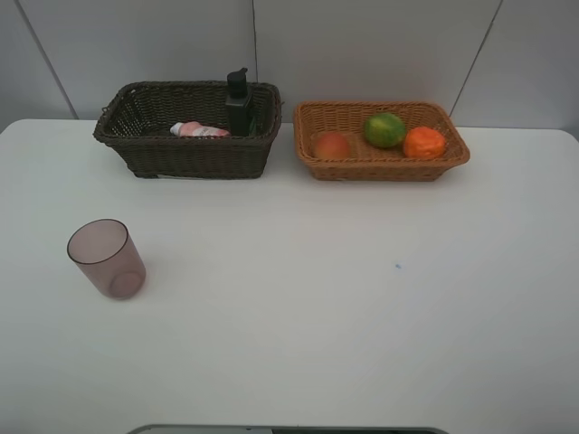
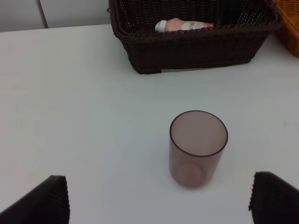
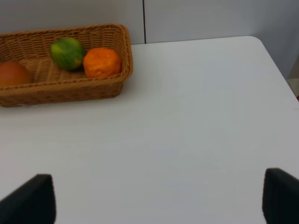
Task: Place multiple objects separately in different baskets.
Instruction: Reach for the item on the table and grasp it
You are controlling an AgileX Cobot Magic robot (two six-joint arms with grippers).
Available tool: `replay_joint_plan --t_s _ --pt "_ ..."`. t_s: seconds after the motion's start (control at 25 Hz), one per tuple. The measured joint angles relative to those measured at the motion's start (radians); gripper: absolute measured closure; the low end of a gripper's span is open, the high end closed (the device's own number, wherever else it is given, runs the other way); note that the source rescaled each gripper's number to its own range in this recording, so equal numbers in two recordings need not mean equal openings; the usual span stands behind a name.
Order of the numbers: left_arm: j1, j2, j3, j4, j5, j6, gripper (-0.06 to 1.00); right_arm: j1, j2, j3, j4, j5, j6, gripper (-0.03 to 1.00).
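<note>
1. Table (image 1: 362, 307): white, wide and bare under both grippers; nothing near to snag, but smooth enough to let a nudged cup skate away.
2. Dark basket (image 1: 185, 154): beyond the left gripper, past the cup, deep-walled. Holds the black bottle (image 1: 239, 107) upright at the far side and the pink bottle (image 2: 183, 25) lying on the floor. Likely home for the cup; risk of catching the tall rim on the way in, or knocking the black bottle over if dropped too close.
3. Tan basket (image 1: 380, 167): ahead of the right gripper and off to one side, shallow. Carries the peach (image 1: 332, 145), green citrus (image 1: 384, 129) and tangerine (image 1: 424, 142); fruit sorted, nothing left here to fetch.
4. Left gripper (image 2: 159, 198): fingers spread wide, empty, only the two dark tips in wrist view, one each side of the cup's line.
5. Right gripper (image 3: 159, 200): fingers spread, empty, over bare table, well apart from any object.
6. Cup (image 2: 198, 148): upright on the table, just ahead of the left gripper, between the fingers' lines but nearer one of them. Last item out. Off-centre closing could tip it; thin, slick, tapering wall could slip out of a high or weak pinch, or flex under a hard one.
</note>
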Motion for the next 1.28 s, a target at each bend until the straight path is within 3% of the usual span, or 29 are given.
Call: replay_joint_plan --t_s 0.6,0.72,0.96,1.28 --pt "0.000 0.006 -0.002 0.004 -0.003 0.000 -0.06 0.000 0.000 0.000 0.000 0.000 0.000 0.09" --pt "0.000 0.082 -0.026 0.028 -0.053 0.000 -0.06 0.000 0.000 0.000 0.000 0.000 0.000 0.09" --pt "0.000 0.457 -0.113 0.034 -0.155 0.000 -0.06 0.000 0.000 0.000 0.000 0.000 0.000 0.09" --pt "0.000 1.028 -0.318 0.003 -0.152 0.000 -0.06 0.000 0.000 0.000 0.000 0.000 0.000 0.09"
